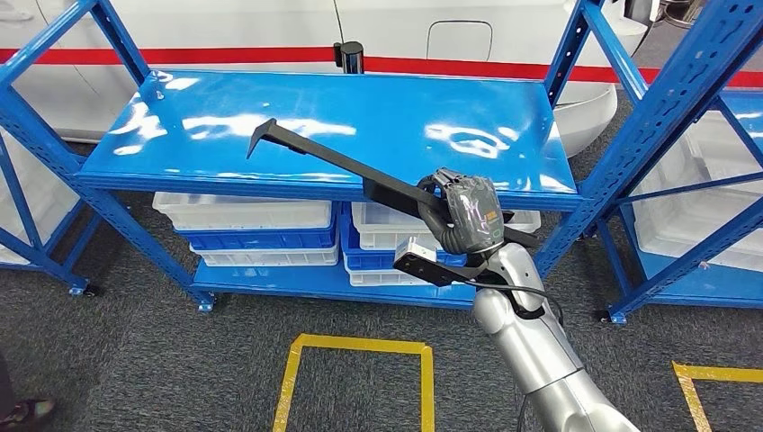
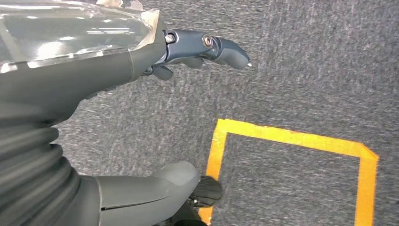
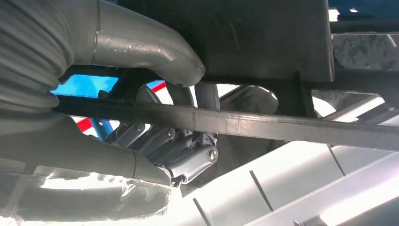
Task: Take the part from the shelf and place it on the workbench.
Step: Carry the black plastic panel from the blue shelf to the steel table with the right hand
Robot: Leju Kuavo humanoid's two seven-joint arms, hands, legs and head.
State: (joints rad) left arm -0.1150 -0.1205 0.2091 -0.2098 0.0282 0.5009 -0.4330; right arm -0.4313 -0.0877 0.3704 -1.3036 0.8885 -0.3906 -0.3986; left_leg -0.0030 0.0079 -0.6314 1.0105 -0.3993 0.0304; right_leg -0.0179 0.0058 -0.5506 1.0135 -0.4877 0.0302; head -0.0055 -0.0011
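The right hand (image 1: 468, 213) is wrapping its fingers (image 3: 160, 141) tightly around the long black part (image 1: 333, 162), whose hooked far end is reaching out beyond the hand over the blue shelf (image 1: 180, 135), likely for lifting it clear, while the left hand (image 2: 141, 61) is hanging with fingers loosely apart and holding nothing above the carpet.

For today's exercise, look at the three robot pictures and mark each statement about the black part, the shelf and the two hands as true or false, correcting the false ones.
1. The right hand grips the long black part. True.
2. The black part lies in one of the white bins. False: it is held above the blue shelf top, its hooked end out over the surface; the white bins sit on the level below.
3. The left hand holds a second part. False: it holds nothing and hangs over the grey carpet.
4. Yellow tape marks a square on the floor in front of the shelf. True.
5. The shelf frame is red. False: it is blue.
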